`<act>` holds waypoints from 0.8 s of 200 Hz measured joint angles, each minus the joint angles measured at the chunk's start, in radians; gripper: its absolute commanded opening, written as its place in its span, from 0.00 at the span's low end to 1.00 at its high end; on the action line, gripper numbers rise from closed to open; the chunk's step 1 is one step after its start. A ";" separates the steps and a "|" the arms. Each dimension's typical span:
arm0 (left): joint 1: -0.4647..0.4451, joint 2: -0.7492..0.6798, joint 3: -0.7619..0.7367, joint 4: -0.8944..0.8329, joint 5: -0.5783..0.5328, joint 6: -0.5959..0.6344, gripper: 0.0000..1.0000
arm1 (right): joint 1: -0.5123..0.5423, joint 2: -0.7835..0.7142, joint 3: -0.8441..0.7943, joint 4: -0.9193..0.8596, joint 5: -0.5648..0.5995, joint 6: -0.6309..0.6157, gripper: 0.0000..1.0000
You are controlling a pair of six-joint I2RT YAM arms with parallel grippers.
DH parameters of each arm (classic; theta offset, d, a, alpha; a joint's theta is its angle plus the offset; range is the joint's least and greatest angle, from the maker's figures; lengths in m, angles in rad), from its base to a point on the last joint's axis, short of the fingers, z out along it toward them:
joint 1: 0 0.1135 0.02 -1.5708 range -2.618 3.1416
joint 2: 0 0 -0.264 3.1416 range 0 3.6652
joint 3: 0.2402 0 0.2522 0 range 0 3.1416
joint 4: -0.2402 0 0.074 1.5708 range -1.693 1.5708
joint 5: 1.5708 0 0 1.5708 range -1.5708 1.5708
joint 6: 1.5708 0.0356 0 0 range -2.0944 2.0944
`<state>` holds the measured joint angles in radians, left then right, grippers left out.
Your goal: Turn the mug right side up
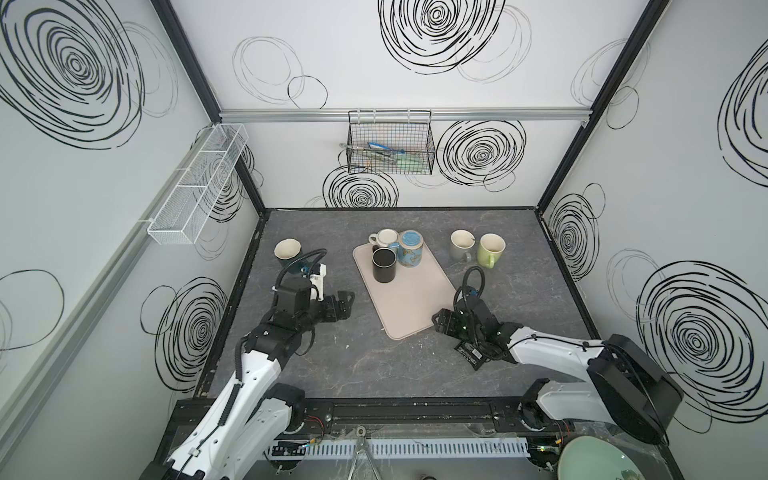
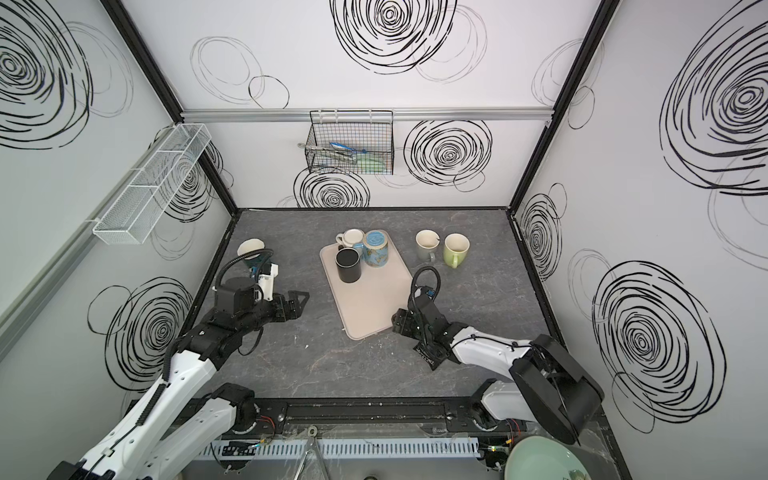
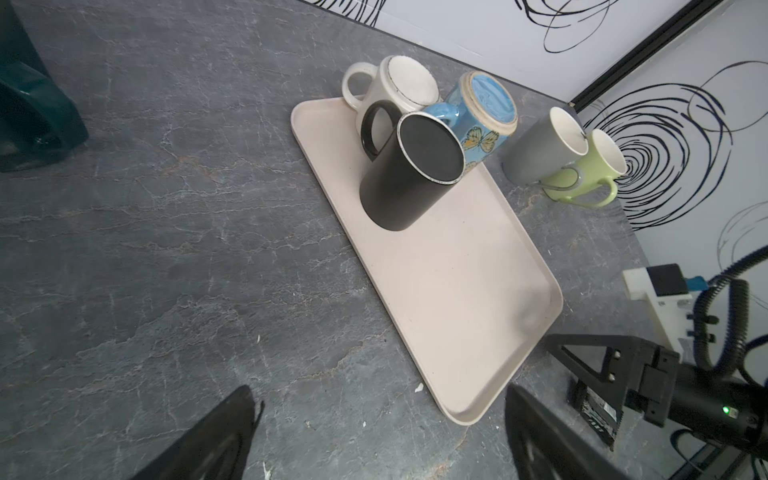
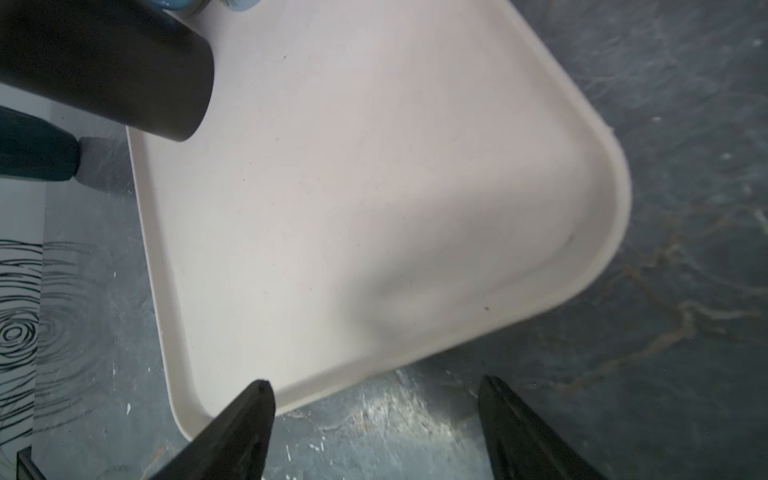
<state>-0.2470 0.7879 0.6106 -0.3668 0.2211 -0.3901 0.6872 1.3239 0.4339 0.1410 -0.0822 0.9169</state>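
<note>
At the far end of the beige tray (image 1: 411, 299) on the dark stone-pattern bench (image 1: 332, 361), three mugs stand clustered and touching. These are a black mug (image 1: 383, 266), a white mug (image 1: 384, 239) and a blue butterfly mug (image 1: 410, 249).

The left wrist view shows the white and blue mugs base-up. The black mug (image 3: 407, 178) also presents a flat dark disc on top and appears inverted likewise.

Off the tray to the right, a grey mug (image 1: 461, 245) and a green mug (image 1: 490, 249) stand mouth-up, side by side. A teal mug (image 1: 287, 251) stands mouth-up near the left wall.

The left tool (image 1: 347, 305) sits above bare bench left of the tray. Its jaws are spread wide and hold nothing.

The right tool (image 1: 436, 322) is at the tray's near right corner. In its wrist view its fingers (image 4: 249, 411) stand apart, released, with only tray edge and bench between them.

Neither tool touches any mug.
</note>
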 measured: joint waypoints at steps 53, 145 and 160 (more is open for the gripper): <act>-0.047 -0.019 0.000 0.000 -0.010 -0.001 0.96 | 0.005 0.127 0.107 -0.045 0.051 -0.013 0.55; -0.082 -0.044 0.000 -0.006 -0.050 -0.003 0.96 | 0.007 0.337 0.332 -0.154 0.175 -0.114 0.45; -0.085 -0.044 0.000 -0.006 -0.055 -0.003 0.96 | 0.006 0.357 0.357 -0.173 0.193 -0.128 0.43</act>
<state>-0.3317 0.7441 0.6106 -0.3729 0.1665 -0.3935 0.6933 1.6814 0.7914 -0.0322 0.1112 0.7891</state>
